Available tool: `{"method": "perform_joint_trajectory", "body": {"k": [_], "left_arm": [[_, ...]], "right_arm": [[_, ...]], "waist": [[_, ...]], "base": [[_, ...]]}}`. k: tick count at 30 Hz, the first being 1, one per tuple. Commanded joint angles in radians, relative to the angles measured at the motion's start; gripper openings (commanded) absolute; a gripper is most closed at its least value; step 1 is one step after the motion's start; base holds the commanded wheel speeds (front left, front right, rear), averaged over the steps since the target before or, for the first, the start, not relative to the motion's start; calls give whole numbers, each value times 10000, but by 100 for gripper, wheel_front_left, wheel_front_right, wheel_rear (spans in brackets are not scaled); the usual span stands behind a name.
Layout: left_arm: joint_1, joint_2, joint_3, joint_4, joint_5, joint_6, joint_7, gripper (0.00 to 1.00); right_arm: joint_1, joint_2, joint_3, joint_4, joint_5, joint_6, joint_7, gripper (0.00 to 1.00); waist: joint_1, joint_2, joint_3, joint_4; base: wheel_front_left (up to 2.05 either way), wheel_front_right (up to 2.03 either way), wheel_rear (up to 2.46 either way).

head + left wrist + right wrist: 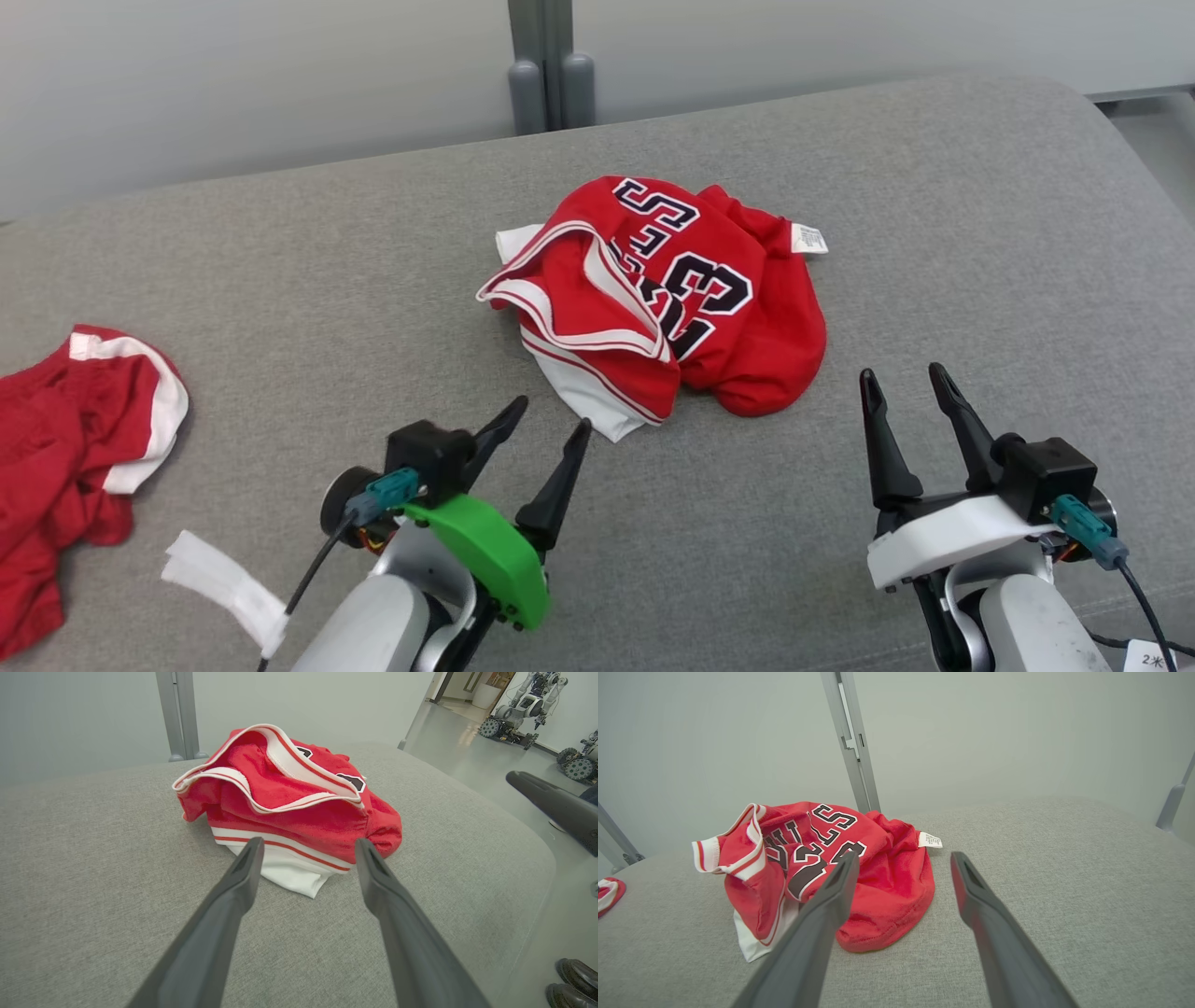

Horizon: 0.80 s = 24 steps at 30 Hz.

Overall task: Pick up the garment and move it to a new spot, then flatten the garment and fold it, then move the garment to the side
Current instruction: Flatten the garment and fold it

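Nearest, at the lower left of the head view: left gripper, jaws spread wide, holding nothing, tips just short of the garment's white corner. At the lower right: right gripper, equally wide, equally empty, apart from the cloth and off its right side. Looks like the pick-up step, not yet begun.

Just beyond the tips, at frame centre: garment, a red jersey crumpled in a heap on the grey cushion. White-trimmed openings bunched toward the left, dark lettering on top, rounded red hem toward the lower right.

To pick well: go in low with the left jaws, straddle the near white-and-red edge lying between them in the left wrist view, and close on one or two layers rather than the whole heap. Bring the right jaws leftward onto the red hem. Avoid pinching cushion fabric. Take two well-separated edges, to open the cloth on lifting instead of balling it. Probably limp and slippery, so lift slowly.

Farther back, upper right of the heap: white care label. At the left edge, well apart: second red garment, with a white strip near it. Keep clear of both when choosing the new spot. Farthest, top centre: grey post.
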Motion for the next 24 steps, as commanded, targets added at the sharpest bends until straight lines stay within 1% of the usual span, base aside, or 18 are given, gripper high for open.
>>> {"method": "perform_joint_trajectory", "body": {"k": [1,4,6,7,9,15,20,22,24], "left_arm": [[-398,-44,-268,153,-174,-17,216,100],[-877,-326,-630,670,-537,-17,772,100],[-1169,-528,-749,1047,-548,150,1072,100],[-1289,-697,-731,1220,-689,302,1154,100],[-1593,-860,-794,1514,-741,572,1279,100],[-2338,-1079,-1096,2294,-829,1955,1433,100],[-2585,-1076,-1759,2137,-1702,2712,1381,100],[-2738,-1067,-2023,2070,-1992,3054,1263,100],[-2876,-1068,-2247,2129,-2216,3490,1144,100]], "right_arm": [[-139,-24,74,8,92,-7,-31,100],[-205,-25,256,3,164,-7,-31,100],[-252,-22,368,-10,236,-7,-31,100],[-299,-22,421,-23,259,-7,-31,100],[-357,-24,490,-15,306,-7,-31,100],[-467,-22,590,-10,449,-7,-31,100],[-463,-21,586,-19,519,-7,-31,100],[-473,-21,577,-24,521,-7,-31,100],[-498,-21,592,-19,527,-7,-31,100]], "waist": [[0,0,274,-396],[0,0,421,-687],[0,0,513,-862],[0,0,568,-949],[0,0,651,-1061],[0,0,781,-1336],[0,0,839,-1501],[0,0,864,-1534],[0,0,883,-1561]], "base": [[0,0,0],[0,0,0],[0,0,0],[0,0,0],[0,0,0],[0,0,0],[0,0,0],[0,0,0],[0,0,0]]}}
